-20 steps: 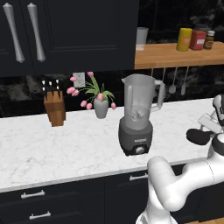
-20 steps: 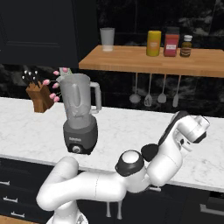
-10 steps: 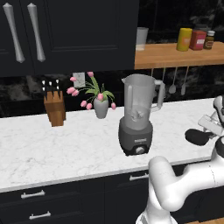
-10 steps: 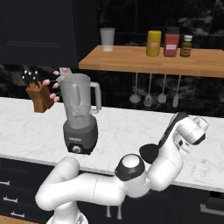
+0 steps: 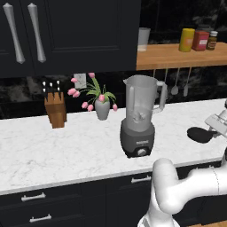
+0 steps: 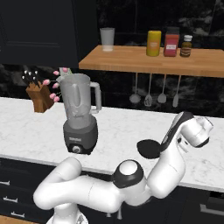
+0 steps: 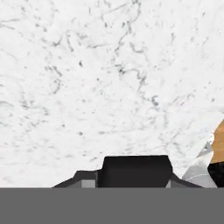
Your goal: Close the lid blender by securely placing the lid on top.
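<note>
The blender [image 5: 139, 119] stands on the white marble counter [image 5: 66, 150], a dark grey base with a knob and a tall clear jar whose top is uncovered; it also appears as blender [image 6: 79, 116]. The black round lid [image 5: 199, 134] hangs tilted just above the counter, well to the blender's right and lower than the jar's rim. My gripper [image 5: 213, 129] is shut on the lid's right edge. From the other side, the lid [image 6: 150, 148] pokes out left of my forearm. In the hand view the lid's black edge [image 7: 135, 171] sits between my fingertips over marble.
A small grey vase of pink tulips [image 5: 101, 104] and a wooden knife block [image 5: 55, 108] stand left of the blender. A wooden shelf [image 5: 177, 55] with jars and a cup hangs above, with utensils [image 6: 148, 94] below it. Dark cabinets fill the upper left.
</note>
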